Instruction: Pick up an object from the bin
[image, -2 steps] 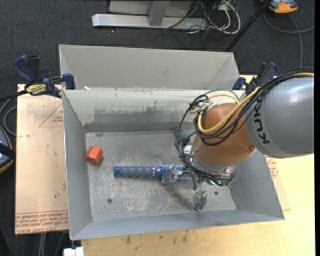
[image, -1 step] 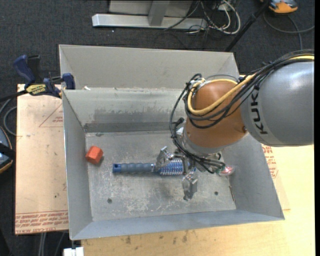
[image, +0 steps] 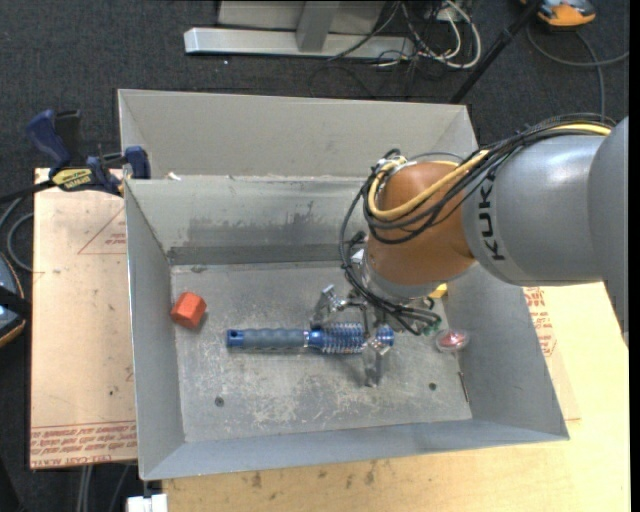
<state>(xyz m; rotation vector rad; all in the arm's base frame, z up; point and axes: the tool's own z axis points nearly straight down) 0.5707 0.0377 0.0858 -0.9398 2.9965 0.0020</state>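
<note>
Arm: the grey KUKA arm (image: 560, 210) reaches in from the right, its orange wrist cover (image: 420, 235) low over the middle of the grey metal bin (image: 300, 400).
Gripper: the gripper (image: 352, 335) is down at the bin floor, just right of centre.
Jaws: spread, one metal finger (image: 329, 301) on the far side and one on the near side of the brush's bristled head; I cannot tell whether they touch it.
Brush: a blue brush (image: 270, 340) lies flat across the floor's middle, handle pointing left, coiled bristle end under the gripper.
Orange block: a small orange block (image: 188, 310) sits near the left wall, well apart from the brush.
Pink piece: a small pinkish round thing (image: 452, 340) lies near the right wall, beside the gripper.
</note>
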